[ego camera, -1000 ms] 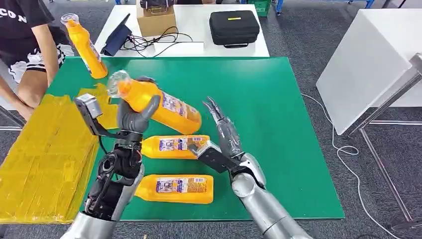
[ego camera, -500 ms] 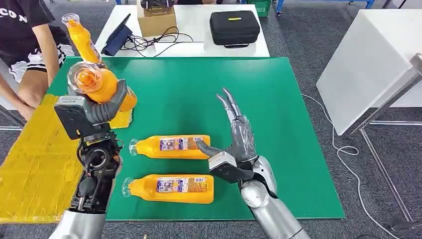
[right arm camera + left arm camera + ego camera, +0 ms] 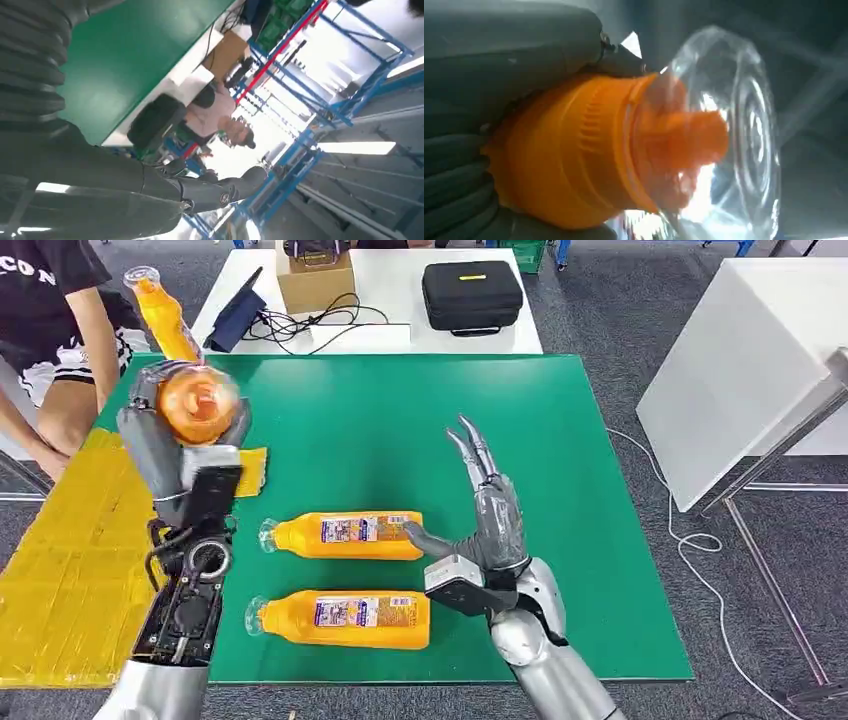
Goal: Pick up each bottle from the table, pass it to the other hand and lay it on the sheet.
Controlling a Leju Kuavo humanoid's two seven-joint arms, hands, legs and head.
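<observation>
Holding a bottle in the left hand by the table's left edge; right hand empty, fingers spread. Next, probably laying it on the yellow sheet.

A green table carries two orange bottles lying on their sides, one just beside the right hand's thumb, the other nearer the robot, with a yellow sheet under the left hand.
</observation>
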